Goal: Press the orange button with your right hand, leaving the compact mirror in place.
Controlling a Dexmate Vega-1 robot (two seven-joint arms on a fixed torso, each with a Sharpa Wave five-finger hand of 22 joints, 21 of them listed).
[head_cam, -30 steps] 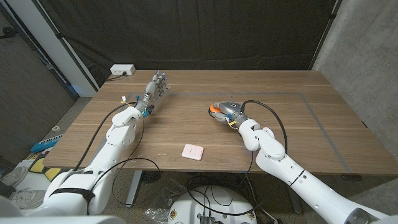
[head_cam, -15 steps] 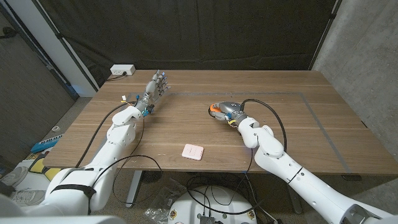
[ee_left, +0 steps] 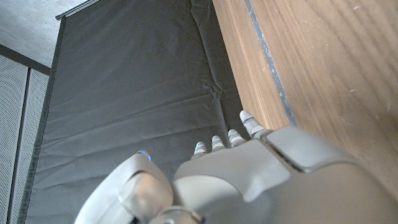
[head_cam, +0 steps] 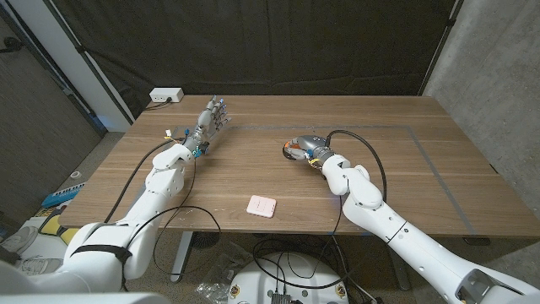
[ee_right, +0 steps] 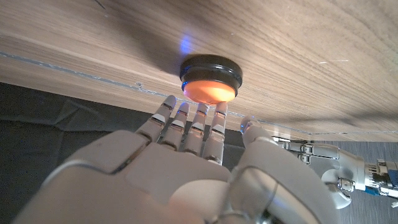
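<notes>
Compact mirror (head_cam: 261, 206), a pale pink square, lies flat on the wooden surface (head_cam: 396, 181) close to its near edge, well apart from both hands. Beyond the mirror and off toward the robot's right sits the orange button (head_cam: 293, 149) in its black ring, near the middle of the surface. The right hand (head_cam: 309, 149) is over that button from its right side; in the right wrist view its fingertips (ee_right: 200, 114) reach the orange cap (ee_right: 210, 90), close to it or just touching (which of the two cannot be told), with the fingers extended side by side and nothing held between them. A black cable (head_cam: 364, 156) loops from behind the right hand along the forearm. Farther back than the button and well to the mirror's left, the left hand (head_cam: 213, 115) stands near the far left part of the surface, fingers stretched out and apart, empty. Past it, at the far left corner, lies a white power strip (head_cam: 166, 95), and a dark curtain (head_cam: 278, 42) hangs behind the surface.
</notes>
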